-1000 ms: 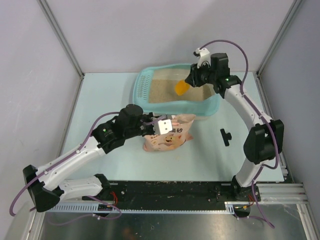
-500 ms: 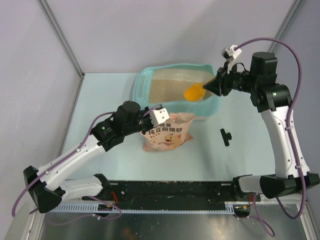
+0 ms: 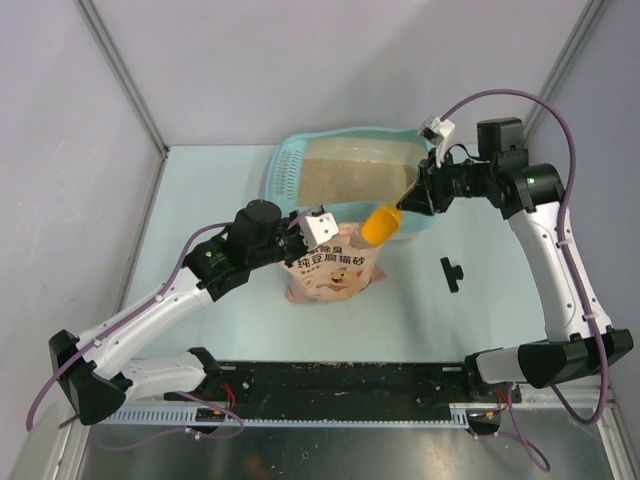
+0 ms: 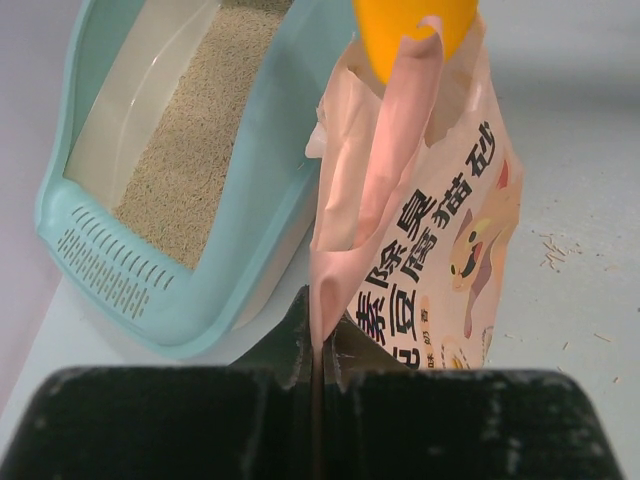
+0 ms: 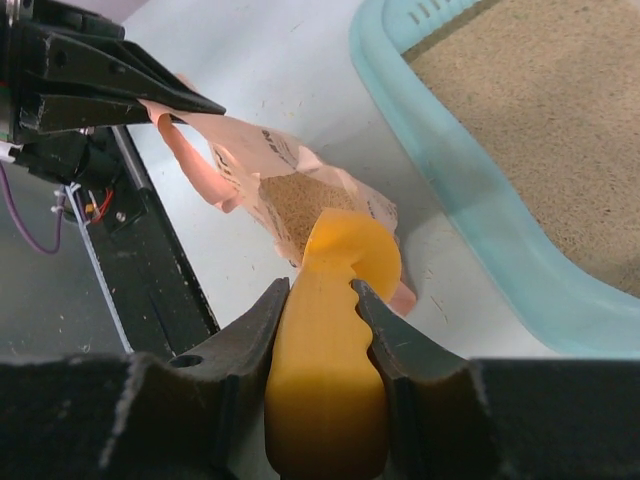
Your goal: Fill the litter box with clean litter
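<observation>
right pincer (image 5: 320, 292) clamps scoop (image 3: 380, 224) handle, left pincer (image 4: 318, 352) pinches bag (image 4: 440, 250) lip taut; push scoop just ahead, down into bag's clean litter (image 5: 300, 205).

The litter box (image 3: 285, 178) is smooth moulded plastic in light teal with a soft sheen on its walls, and the clean litter (image 3: 350, 178) in it is a fine, grainy, matt beige layer. The pink bag (image 3: 335, 272) looks like thin, creased printed film, slightly translucent at its open top, while the orange scoop (image 3: 381, 224) is smooth hard plastic with a dull gloss. The worktop (image 3: 200, 200) is pale, matt and even.
</observation>
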